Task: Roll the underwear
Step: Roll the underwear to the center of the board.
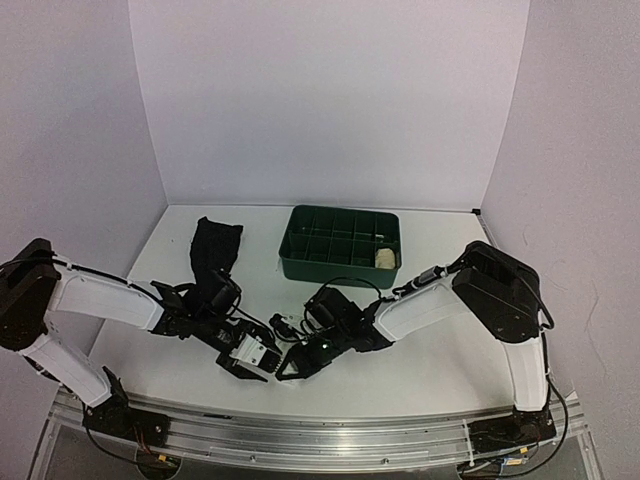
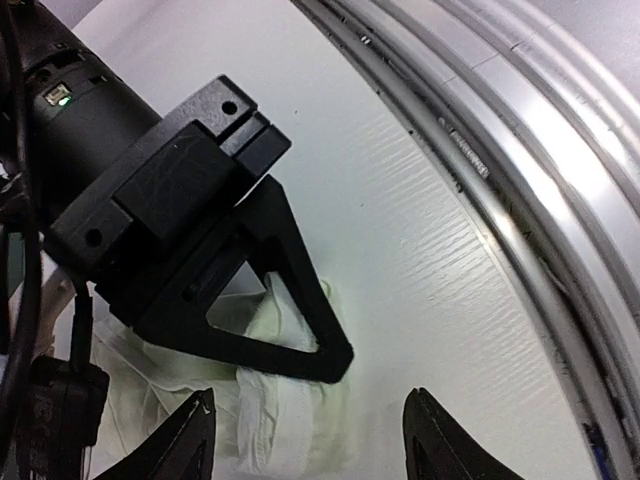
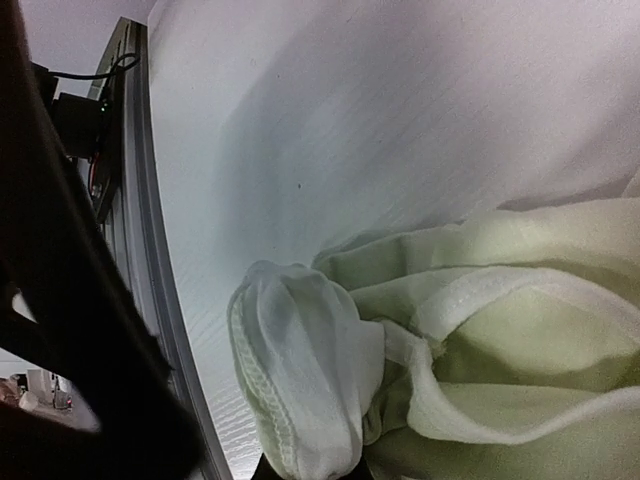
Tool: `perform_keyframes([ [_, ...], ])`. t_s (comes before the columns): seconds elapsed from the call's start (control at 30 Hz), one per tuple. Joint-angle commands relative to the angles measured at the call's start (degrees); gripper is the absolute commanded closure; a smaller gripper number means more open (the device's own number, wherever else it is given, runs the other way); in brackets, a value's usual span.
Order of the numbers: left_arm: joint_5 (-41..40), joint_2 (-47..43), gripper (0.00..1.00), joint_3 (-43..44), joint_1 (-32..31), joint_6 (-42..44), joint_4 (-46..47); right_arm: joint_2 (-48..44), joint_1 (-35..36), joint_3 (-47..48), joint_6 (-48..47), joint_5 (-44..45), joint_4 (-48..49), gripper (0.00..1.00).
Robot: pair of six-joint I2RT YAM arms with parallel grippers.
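White underwear: small soft garment, bunched into a thick fold on the table, in front of the green divided tray and slightly to its left. A stitched hem shows in the right wrist view. Judged part-rolled: the bulk is gathered but not yet a tight cylinder.

Right gripper: fingers together, tips set down on the fold. Judged purpose: pinning the turn already made so it does not spring open. Whether a layer is caught between the tips cannot be told.

Left gripper: fingers apart, one on either side of the cloth's edge, clamping nothing. Judged purpose: placed for a fresh hold on the loose part while the other arm keeps the fold down.

Black underwear: lying long and unrolled, left of the tray, its near end reaching the left gripper's body in the top view. Judged to be waiting its turn.

Cream roll: compact cloth bundle in a compartment at the tray's right end. Judged a finished piece, which suggests the tray receives each roll.
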Motion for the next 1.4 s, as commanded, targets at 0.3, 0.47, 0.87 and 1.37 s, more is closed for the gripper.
perform_keyframes([
  [0.3, -10.60, 7.19, 0.58, 0.50, -1.76, 5.04, 6.09, 2.38, -0.98, 1.25, 2.73, -3.26, -4.96, 1.00],
  [0.47, -10.98, 7.04, 0.72, -0.33, -1.87, 6.60, 6.02, 1.61, -1.53, 1.90, 3.14, -3.24, -4.84, 0.99],
  [0.87, -6.20, 9.54, 1.00, 5.55, -0.90, -4.75, -8.98, -18.31, -1.75, -6.81, -7.72, 16.86, -4.92, 0.41],
  [1.37, 11.30, 24.05, 1.00, 19.39, 8.59, -15.50, -27.31, -21.74, 16.77, -15.71, -50.63, 52.38, 5.15, 0.40],
])
